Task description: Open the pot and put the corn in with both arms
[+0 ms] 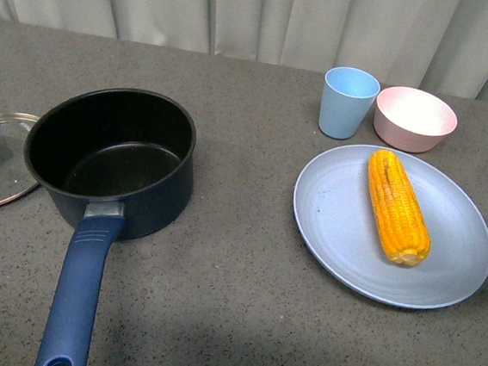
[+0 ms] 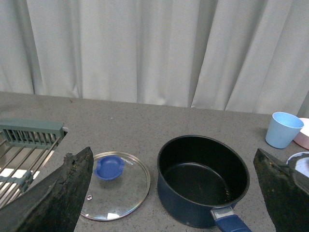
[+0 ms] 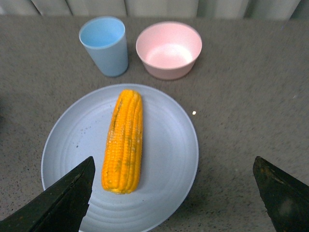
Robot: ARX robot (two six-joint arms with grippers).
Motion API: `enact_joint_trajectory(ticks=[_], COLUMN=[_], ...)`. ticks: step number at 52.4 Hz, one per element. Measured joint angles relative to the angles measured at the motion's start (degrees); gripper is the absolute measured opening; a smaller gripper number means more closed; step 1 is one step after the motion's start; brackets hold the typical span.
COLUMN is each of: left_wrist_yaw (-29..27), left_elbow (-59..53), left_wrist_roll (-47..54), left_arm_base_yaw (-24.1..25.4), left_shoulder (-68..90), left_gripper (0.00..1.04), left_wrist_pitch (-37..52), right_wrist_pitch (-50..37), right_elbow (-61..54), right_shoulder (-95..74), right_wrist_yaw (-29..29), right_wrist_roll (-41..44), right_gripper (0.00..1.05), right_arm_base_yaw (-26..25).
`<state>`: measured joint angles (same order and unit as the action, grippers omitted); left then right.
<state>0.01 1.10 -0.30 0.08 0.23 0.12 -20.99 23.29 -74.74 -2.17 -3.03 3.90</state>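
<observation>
blue and ribbed, the pot's long handle (image 1: pixel 76 292) points toward the front camera. the pot (image 1: pixel 112 157), round, dark navy with a matte black inside, stands uncovered on a speckled grey table (image 1: pixel 231 320). pale pleated curtains (image 1: pixel 269 17) close off the back. the glass, steel-rimmed lid (image 2: pixel 113 186) with its blue knob (image 2: pixel 109 167) lies flat just beside the pot, near a wire rack (image 2: pixel 24 154). the corn (image 1: pixel 397 206), a yellow-orange cob with rows of kernels, lies on a smooth light blue plate (image 1: pixel 336 218), near a light blue cup (image 1: pixel 348 102) and a pink bowl (image 1: pixel 414 119). the left gripper (image 2: pixel 172 157) and right gripper (image 3: pixel 174 164) each hold 2 black fingers wide apart, clamping nothing.
</observation>
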Motion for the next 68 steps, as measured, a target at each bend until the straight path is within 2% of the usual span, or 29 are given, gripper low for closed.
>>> enact_joint_trajectory(ticks=[13, 24, 47, 51, 53, 62, 68], left_wrist_yaw=[0.0, 0.0, 0.0, 0.0, 0.0, 0.0, 0.0], left_elbow=[0.0, 0.0, 0.0, 0.0, 0.0, 0.0, 0.0], left_wrist_roll=[0.0, 0.0, 0.0, 0.0, 0.0, 0.0, 0.0], left_arm_base_yaw=[0.0, 0.0, 0.0, 0.0, 0.0, 0.0, 0.0], left_shoulder=[0.0, 0.0, 0.0, 0.0, 0.0, 0.0, 0.0], left_gripper=[0.98, 0.98, 0.98, 0.98, 0.98, 0.98, 0.98], left_wrist_pitch=[0.0, 0.0, 0.0, 0.0, 0.0, 0.0, 0.0], right_wrist_pitch=[7.7, 15.7, 23.9, 24.3, 24.6, 24.5, 23.6], right_elbow=[16.0, 27.9, 37.9, 38.1, 38.1, 38.1, 37.7], right_shoulder=[-22.8, -35.5, -45.0, -45.7, -46.1, -46.7, -46.7], right_wrist_yaw=[2.6, 5.4, 7.5, 7.6, 7.6, 6.7, 5.4], right_wrist_roll=[-7.8, -11.6, -14.0, -14.2, -14.2, -14.7, -15.1], right_gripper=[0.96, 0.96, 0.96, 0.88, 0.8, 0.58, 0.39], right_arm_base_yaw=[4.7, 8.2, 10.2, 10.4, 10.6, 10.6, 10.3])
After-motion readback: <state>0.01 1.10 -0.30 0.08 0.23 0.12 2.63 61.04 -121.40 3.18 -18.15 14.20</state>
